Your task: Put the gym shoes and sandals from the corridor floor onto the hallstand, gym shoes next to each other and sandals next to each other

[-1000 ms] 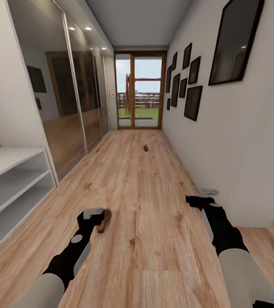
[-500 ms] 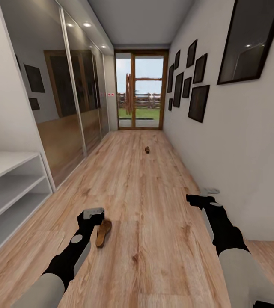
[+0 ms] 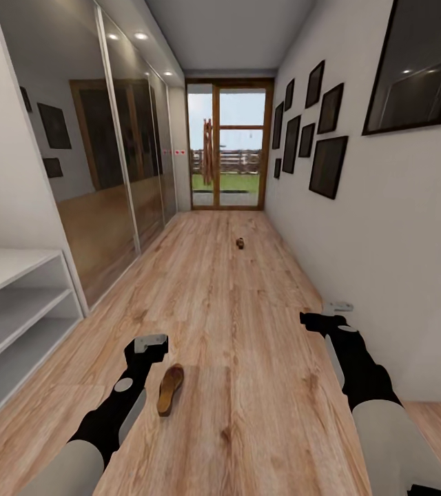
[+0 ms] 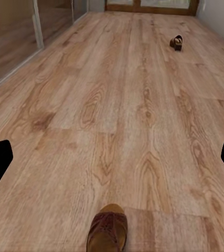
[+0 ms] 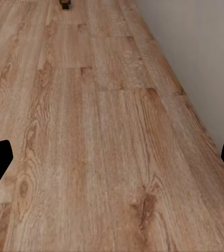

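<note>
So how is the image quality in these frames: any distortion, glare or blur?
Head view: wide-angle stretch bows the walls, and ceiling spots glint in the mirrored doors. Left wrist view: soft render, the near sandal cut by the frame edge. Right wrist view: even light, slightly blurred floor.

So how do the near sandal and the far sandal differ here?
The near sandal lies just beside the left pincer, lengthwise along the planks; the far sandal sits well down the corridor, looking tiny and its pose hard to tell. Both are dark brown and rest on the wood floor.

Two sandals lie on the floor: one near (image 3: 170,389), one far (image 3: 240,242). Two grippers show
</note>
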Tool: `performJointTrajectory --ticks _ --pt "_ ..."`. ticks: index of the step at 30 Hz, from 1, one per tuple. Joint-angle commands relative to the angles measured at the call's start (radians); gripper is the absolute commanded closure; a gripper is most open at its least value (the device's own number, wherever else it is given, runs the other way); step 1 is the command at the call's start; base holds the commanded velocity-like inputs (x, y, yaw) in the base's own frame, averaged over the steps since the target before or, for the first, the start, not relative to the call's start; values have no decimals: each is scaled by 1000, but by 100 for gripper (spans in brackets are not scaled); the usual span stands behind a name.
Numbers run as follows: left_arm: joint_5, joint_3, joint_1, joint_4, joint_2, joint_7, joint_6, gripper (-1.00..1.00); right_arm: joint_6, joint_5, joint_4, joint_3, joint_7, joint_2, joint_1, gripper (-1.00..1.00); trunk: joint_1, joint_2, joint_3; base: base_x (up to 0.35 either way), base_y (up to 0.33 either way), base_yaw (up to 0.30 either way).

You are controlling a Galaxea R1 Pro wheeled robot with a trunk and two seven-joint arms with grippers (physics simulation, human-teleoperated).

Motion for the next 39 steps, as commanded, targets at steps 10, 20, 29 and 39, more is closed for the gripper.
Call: performJointTrajectory --ticks 10,20,29,39 --pt "10 -7 -1 2 0 8 -28 -100 6 9 -4 0 1 0 -1 -100 0 0 -1 146 24 0" --pt "10 -8 -1 2 1 9 -30 -100 10 9 -5 0 1 0 -1 -100 0 0 -1 292 73 0" --pt "10 -8 -1 2 1 9 -30 -100 12 8 -5 0 1 0 -1 -100 0 -1 -7 36 9 0" --pt "10 -10 -1 3 1 9 -30 -100 14 8 -27 0 1 1 -1 -100 5 -3 -61 0 0 0"
